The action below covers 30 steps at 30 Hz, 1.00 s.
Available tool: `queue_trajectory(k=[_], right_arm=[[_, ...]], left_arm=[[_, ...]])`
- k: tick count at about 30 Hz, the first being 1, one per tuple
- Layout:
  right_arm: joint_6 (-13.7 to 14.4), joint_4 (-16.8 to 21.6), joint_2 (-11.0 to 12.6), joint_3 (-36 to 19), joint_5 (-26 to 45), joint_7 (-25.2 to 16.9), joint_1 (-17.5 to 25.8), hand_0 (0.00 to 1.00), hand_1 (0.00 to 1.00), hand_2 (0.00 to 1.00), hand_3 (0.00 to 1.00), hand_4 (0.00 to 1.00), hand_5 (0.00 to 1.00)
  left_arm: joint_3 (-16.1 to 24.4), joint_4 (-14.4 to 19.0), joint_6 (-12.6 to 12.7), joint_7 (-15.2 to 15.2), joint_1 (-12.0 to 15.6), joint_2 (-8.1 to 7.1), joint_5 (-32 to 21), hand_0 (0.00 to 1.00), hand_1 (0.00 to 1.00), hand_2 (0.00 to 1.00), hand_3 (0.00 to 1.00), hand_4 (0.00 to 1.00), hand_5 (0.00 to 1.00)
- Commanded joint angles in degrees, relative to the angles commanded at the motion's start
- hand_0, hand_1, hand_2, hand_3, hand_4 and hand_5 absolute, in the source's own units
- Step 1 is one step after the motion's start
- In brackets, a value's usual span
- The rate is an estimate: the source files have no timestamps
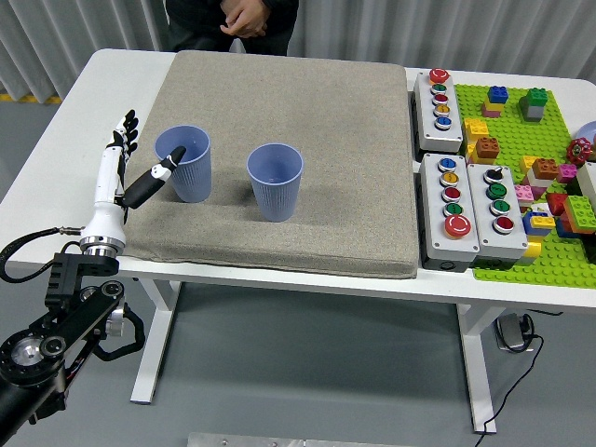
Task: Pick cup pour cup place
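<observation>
Left hand (pixel 126 172) sits at the left edge of the grey mat (pixel 307 112), fingers spread and upright, gripping nothing. The thumb (pixel 160 173) reaches right, its tip in front of the left cup (pixel 184 164); contact cannot be confirmed. Black forearm hangs below the table's near edge. Right arm not visible.

Both blue ribbed cups stand upright on the mat, apart from each other. The right cup (pixel 276 182) is nearer the mat's centre.

Three grey button boxes (pixel 461 186) lie just right of the mat. Beyond them, a green baseplate (pixel 521 140) carries loose coloured bricks.

A person's clasped hands (pixel 244 16) show at the far edge.
</observation>
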State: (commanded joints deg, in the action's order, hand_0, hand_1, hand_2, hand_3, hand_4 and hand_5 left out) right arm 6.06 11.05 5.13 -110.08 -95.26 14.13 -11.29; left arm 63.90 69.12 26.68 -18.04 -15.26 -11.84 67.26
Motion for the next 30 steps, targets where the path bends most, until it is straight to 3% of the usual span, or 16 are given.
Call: queue_trajectory(k=[1,6,7,12,16,20,30], right_arm=[[-0.01,0.00,0.01,0.00,-0.05,-0.02,0.09,0.697,0.636,0.593,0.597,0.002,0.247],[0.00,-0.01,0.04,0.02,-0.12,-0.09,0.43,0.697,0.636,0.593,0.597,0.002,0.247],[-0.01,-0.01,0.04,0.06,-0.12,-0.08,0.50,0.697,0.636,0.593,0.597,0.002,0.244],[-0.04,0.02,0.02,0.17,-0.16,-0.02,0.59,0.697,0.636,0.593,0.597,0.002,0.244],[0.00,-0.01,0.03,0.36,0.17,-0.09,0.52,0.697,0.636,0.593,0.597,0.002,0.246],[0.07,-0.02,-0.01,0.62,0.70,-0.08,0.38,0.697,0.636,0.593,0.597,0.002,0.244],[0.19,-0.06,-0.04,0.84,1.30,-0.11,0.02,0.697,0.636,0.593,0.597,0.002,0.245]], left_arm=[[0.41,0.90,-0.48,0.22,0.05,-0.09,-0.52,0.932,0.969,0.998,0.998,0.998,0.998],[1.46,1.86,-3.71,1.26,-0.44,-0.37,-4.66,0.932,0.969,0.998,0.998,0.998,0.998],[1.67,1.40,-4.77,1.36,-0.72,-0.32,-6.48,0.931,0.946,0.998,0.998,0.845,0.998],[3.42,-1.88,-12.24,1.80,-2.04,0.28,-17.38,0.931,0.946,0.998,0.998,0.845,0.998],[4.01,-4.07,-15.89,1.23,-2.84,0.87,-25.25,0.926,0.922,0.998,0.998,0.818,0.998],[4.90,-5.30,-17.11,0.11,-3.40,1.80,-30.21,0.916,0.910,0.998,0.983,0.814,0.998],[5.80,-6.28,-16.47,0.27,-4.01,2.49,-28.32,0.915,0.908,0.998,0.980,0.819,0.998]])
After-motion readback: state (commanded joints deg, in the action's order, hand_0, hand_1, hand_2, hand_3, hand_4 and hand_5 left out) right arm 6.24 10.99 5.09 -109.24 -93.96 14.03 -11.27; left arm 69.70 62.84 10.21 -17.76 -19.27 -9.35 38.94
